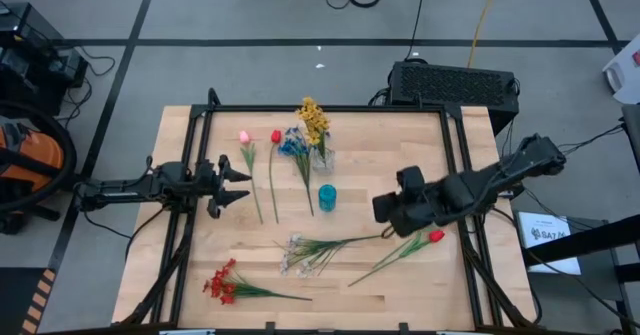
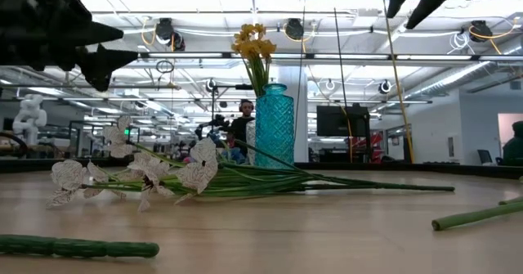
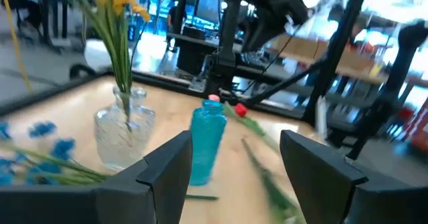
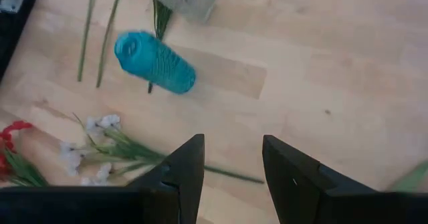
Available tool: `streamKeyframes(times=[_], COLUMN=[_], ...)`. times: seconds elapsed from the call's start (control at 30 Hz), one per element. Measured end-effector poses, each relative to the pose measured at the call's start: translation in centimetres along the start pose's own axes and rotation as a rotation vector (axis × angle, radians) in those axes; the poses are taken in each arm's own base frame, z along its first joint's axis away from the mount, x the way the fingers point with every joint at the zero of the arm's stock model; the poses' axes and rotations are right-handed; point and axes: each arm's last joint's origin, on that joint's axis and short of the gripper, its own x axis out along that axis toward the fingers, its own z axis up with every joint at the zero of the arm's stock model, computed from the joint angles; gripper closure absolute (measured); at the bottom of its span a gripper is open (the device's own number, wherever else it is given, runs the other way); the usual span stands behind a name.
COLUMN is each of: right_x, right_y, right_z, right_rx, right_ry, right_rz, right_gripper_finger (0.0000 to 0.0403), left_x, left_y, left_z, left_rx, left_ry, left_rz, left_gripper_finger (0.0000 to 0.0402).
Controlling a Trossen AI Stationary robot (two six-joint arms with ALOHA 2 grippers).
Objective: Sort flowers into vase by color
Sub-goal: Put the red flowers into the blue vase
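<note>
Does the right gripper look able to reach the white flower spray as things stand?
Probably yes. The right gripper hangs open and empty above bare table, the white spray lies just ahead with nothing over it, and the blue vase stands clear of it.

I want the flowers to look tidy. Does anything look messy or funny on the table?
Only the yellow flowers stand in the clear vase. The teal vase stands empty, and the other flowers lie flat on the table. Nothing looks broken.
</note>
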Motion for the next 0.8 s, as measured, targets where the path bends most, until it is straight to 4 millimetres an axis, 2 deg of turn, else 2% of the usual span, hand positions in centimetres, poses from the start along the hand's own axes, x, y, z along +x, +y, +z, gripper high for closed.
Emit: streamKeyframes(times=[0.2, 0.4, 0.5, 0.63, 0.8], right_x=[0.7, 1.0, 1.6, 3.5, 6.3], right_y=[0.1, 0.0, -1.0, -3.2, -7.0], right_z=[-2.6, -5.0, -5.9, -6.6, -6.2], right_rx=[0.009, 0.027, 0.047, 0.098, 0.137], right_ry=[0.002, 0.018, 0.028, 0.054, 0.037], right_rz=[-0.072, -0.065, -0.042, 0.039, 0.207], right_gripper_finger=[0.0260, 0.0260, 0.0260, 0.0260, 0.0260], left_x=[0.0, 0.0, -0.1, -0.4, -0.2], left_y=[0.0, -0.1, -0.2, -0.7, -0.9], left_z=[0.0, 0.3, 0.8, 3.1, 4.8], left_rx=[-0.160, -0.265, -0.264, -0.263, -0.268], left_ry=[-0.002, -0.028, -0.050, -0.126, -0.016], left_rz=[-0.001, -0.013, -0.019, 0.004, 0.158], left_gripper_finger=[0.0168, 0.0168, 0.0168, 0.0168, 0.0168])
